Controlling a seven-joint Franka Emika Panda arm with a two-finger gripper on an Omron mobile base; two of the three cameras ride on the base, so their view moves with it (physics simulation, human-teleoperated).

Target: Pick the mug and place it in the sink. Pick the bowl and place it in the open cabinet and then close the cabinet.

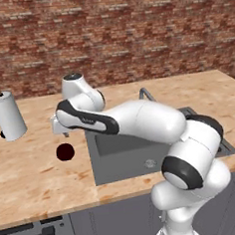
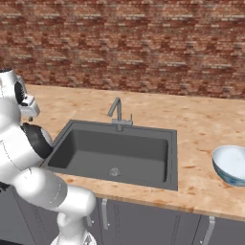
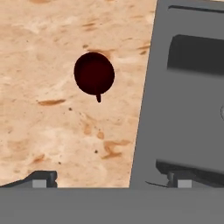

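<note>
The dark maroon mug point(image 1: 65, 151) stands on the wooden counter just left of the sink point(image 1: 117, 157). My gripper point(image 1: 60, 134) hangs above the mug, not touching it. In the hand view the mug point(image 3: 94, 73) lies ahead with its small handle towards me, and my gripper point(image 3: 109, 180) is open with the two fingertips point(image 3: 41, 179) wide apart and nothing between them. The dark grey sink point(image 3: 188, 109) runs along the right of that view. The white bowl point(image 2: 232, 165) with a blue-green outside rests on the counter right of the sink point(image 2: 119, 153). The cabinet is below the counter.
A white paper towel roll point(image 1: 8, 115) stands at the far left of the counter. The thin silver faucet point(image 2: 116, 111) rises behind the basin. A brick wall closes the back, and grey drawers run below the counter's front edge.
</note>
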